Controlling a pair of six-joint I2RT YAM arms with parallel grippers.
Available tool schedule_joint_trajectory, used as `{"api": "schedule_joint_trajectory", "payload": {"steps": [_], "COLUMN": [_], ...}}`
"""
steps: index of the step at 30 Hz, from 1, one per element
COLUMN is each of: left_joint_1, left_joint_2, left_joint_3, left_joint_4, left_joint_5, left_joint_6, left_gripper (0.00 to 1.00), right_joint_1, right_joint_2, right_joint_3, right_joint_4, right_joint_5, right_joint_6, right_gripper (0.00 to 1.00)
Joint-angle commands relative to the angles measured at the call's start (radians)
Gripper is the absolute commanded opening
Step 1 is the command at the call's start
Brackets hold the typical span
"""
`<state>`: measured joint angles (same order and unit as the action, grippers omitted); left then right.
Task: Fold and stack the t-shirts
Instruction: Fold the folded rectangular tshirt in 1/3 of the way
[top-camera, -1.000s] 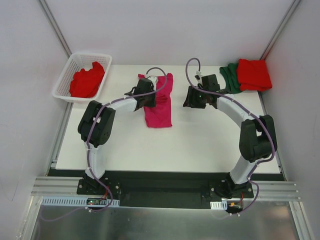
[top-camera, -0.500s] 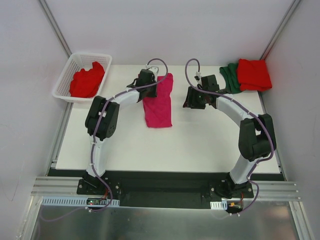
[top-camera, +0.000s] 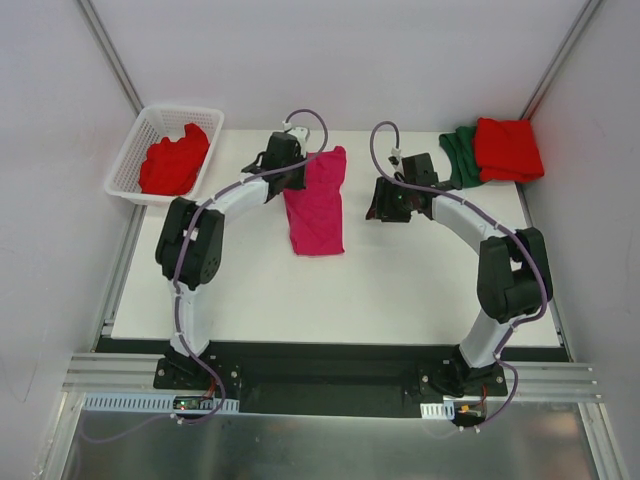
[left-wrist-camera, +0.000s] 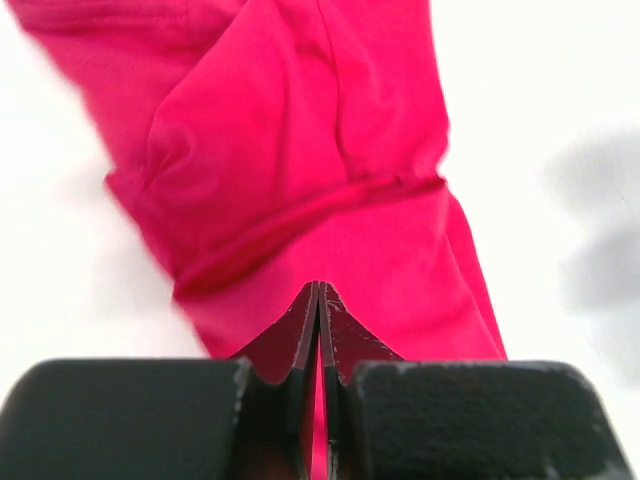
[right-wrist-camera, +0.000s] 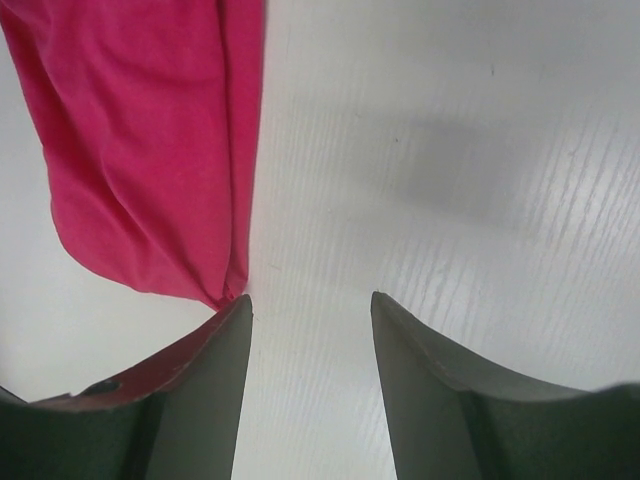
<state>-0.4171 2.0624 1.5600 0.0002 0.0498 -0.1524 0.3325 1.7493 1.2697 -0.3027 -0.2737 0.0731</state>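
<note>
The magenta-pink t-shirt (top-camera: 318, 215) lies as a long, partly folded strip at the table's middle back. My left gripper (top-camera: 291, 174) is at its far left corner. In the left wrist view that gripper (left-wrist-camera: 319, 287) is shut, with pink cloth (left-wrist-camera: 300, 150) showing in the slit between its fingers and spreading out beyond the tips. My right gripper (top-camera: 379, 207) hangs open to the right of the shirt. In its wrist view the right gripper (right-wrist-camera: 310, 297) holds nothing over bare table, and its left fingertip is beside a shirt corner (right-wrist-camera: 140, 150).
A white lattice basket (top-camera: 130, 150) at the back left holds a crumpled red t-shirt (top-camera: 175, 160). At the back right corner a folded red t-shirt (top-camera: 508, 148) lies on a dark green one (top-camera: 458, 155). The white table (top-camera: 420, 280) runs forward to the arm bases.
My left gripper has moved up and toward the back of the table, from over the pink shirt's upper part to its far left corner. The shirt's upper left edge has shifted. The right arm has barely moved.
</note>
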Motion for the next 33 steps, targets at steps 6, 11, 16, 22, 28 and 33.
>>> {"api": "schedule_joint_trajectory", "payload": {"steps": [6, 11, 16, 22, 28, 33], "left_joint_1": [0.005, 0.005, 0.006, 0.027, 0.072, 0.106], "left_joint_2": [-0.366, -0.355, -0.234, -0.093, -0.005, 0.005], "left_joint_3": [-0.270, -0.322, -0.267, -0.178, -0.117, -0.097], "left_joint_4": [0.012, 0.037, 0.049, 0.050, 0.035, 0.023], "left_joint_5": [-0.022, -0.031, 0.019, 0.044, 0.058, 0.087], "left_joint_6": [-0.033, -0.044, -0.072, -0.088, -0.093, -0.104], "left_gripper": [0.00, 0.00, 0.00, 0.00, 0.00, 0.00], "right_joint_1": [0.019, 0.034, 0.040, 0.039, 0.039, 0.039], "right_joint_2": [-0.125, -0.168, -0.201, -0.214, -0.208, -0.209], "right_joint_3": [-0.076, -0.113, -0.131, -0.128, -0.132, -0.130], "right_joint_4": [-0.015, -0.021, -0.030, -0.045, -0.052, -0.056], "right_joint_5": [-0.007, 0.002, 0.014, 0.028, 0.031, 0.033], "right_joint_6": [0.010, 0.013, 0.008, -0.007, -0.010, -0.015], "right_gripper": [0.54, 0.54, 0.54, 0.54, 0.54, 0.54]}}
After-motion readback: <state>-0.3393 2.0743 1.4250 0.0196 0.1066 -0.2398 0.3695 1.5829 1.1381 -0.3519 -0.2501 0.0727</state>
